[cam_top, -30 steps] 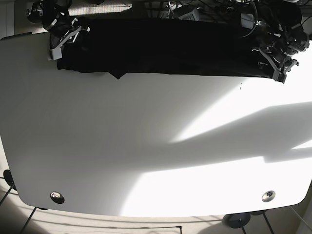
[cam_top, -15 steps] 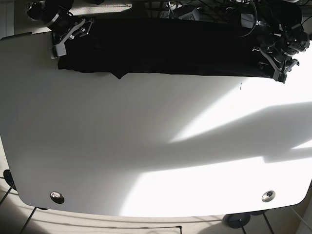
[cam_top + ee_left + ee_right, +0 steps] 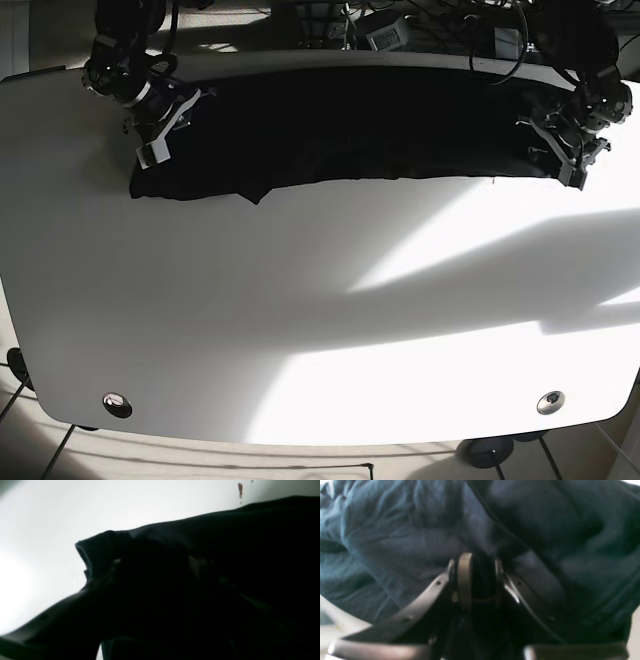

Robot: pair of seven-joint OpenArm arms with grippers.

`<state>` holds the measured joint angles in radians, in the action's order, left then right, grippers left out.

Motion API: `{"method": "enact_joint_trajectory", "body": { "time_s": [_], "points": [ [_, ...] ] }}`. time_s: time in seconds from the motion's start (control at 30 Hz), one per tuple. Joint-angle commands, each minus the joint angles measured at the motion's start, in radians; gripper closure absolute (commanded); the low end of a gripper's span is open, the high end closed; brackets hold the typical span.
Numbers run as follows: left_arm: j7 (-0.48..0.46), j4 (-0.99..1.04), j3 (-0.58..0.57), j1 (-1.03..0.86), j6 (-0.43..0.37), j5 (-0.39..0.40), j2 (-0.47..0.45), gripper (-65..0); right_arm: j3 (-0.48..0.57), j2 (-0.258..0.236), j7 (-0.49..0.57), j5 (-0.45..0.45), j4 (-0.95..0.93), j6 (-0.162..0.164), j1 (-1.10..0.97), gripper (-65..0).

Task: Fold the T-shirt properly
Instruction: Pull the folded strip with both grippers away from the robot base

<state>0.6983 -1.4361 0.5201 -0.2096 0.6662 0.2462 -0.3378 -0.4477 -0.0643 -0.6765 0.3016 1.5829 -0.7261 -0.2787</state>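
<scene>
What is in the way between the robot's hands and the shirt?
Nothing visible. Both end effectors, right and left, are already at the ends of the dark shirt, and the white table in front holds nothing else.

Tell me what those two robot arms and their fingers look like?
Both arms are black, jointed machinery with black cables looping behind them. The right gripper and left gripper end in light grey fingers. Close up, the right gripper's fingers are slim dark bars with small screw holes and flat tan-grey pads.
</scene>
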Motion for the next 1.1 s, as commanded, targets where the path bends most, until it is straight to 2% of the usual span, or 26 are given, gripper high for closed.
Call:
{"method": "enact_joint_trajectory", "body": {
  "time_s": [0.03, 0.1, 0.2, 0.33, 0.43, 0.53, 0.63, 0.77, 1.1],
  "points": [
    [0.022, 0.041, -0.010, 0.065, 0.002, -0.011, -0.005, -30.6, -0.003, -0.009, -0.030, -0.132, -0.088, 0.028, 0.078, -11.4],
    [0.022, 0.117, -0.041, 0.157, 0.000, -0.011, -0.008, -30.6, -0.003, -0.036, -0.001, -0.147, -0.160, 0.028, 0.158, -11.4],
    [0.022, 0.200, -0.054, 0.243, 0.000, -0.011, -0.013, -30.6, -0.003, -0.042, 0.002, -0.147, -0.206, 0.028, 0.230, -11.3],
    [0.030, 0.087, -0.019, 0.252, 0.032, 0.022, -0.010, -31.0, -0.001, -0.042, -0.002, -0.147, -0.180, 0.028, 0.238, -11.1],
    [0.062, -0.035, 0.134, 0.197, 0.032, 0.124, -0.007, -33.5, -0.003, -0.038, -0.033, -0.147, -0.123, 0.028, 0.230, -11.1],
    [0.122, -0.036, 0.263, 0.187, 0.032, 0.258, -0.013, -44.3, -0.007, -0.036, -0.042, -0.146, -0.118, 0.028, 0.230, -10.9],
    [0.160, 0.039, 0.308, 0.187, 0.032, 0.322, -0.014, -45.8, -0.007, -0.035, -0.042, -0.146, -0.117, 0.028, 0.230, -10.9],
    [0.163, 0.180, 0.303, 0.195, 0.032, 0.397, -0.042, -45.8, -0.007, -0.022, -0.041, -0.146, -0.118, 0.028, 0.230, -10.9],
    [0.165, 0.335, 0.153, 0.217, 0.032, 0.400, -0.019, -45.0, -0.007, -0.019, -0.041, -0.146, -0.118, 0.028, 0.230, -10.9]
  ]
}}
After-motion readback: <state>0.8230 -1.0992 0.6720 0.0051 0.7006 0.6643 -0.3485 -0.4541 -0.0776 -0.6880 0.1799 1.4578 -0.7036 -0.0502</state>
